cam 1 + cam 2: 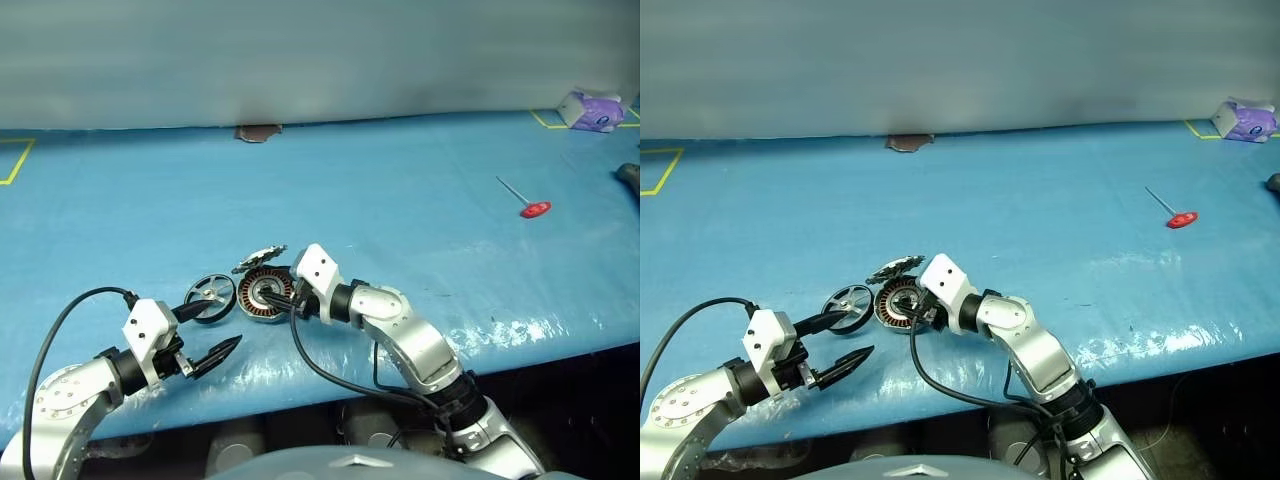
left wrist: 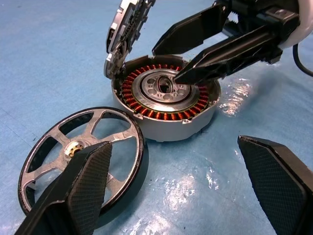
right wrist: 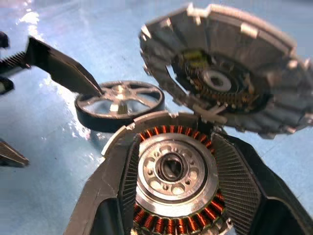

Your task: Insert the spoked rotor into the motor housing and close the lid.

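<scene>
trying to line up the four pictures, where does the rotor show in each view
Left eye view: rotor lies flat on the blue table, left of the housing.
Right eye view: rotor, again just left of the housing.
Left wrist view: rotor lies near the camera, partly behind a finger of the left claw.
Right wrist view: rotor lies beyond the housing.
Shared landmark: the housing's copper windings.
</scene>
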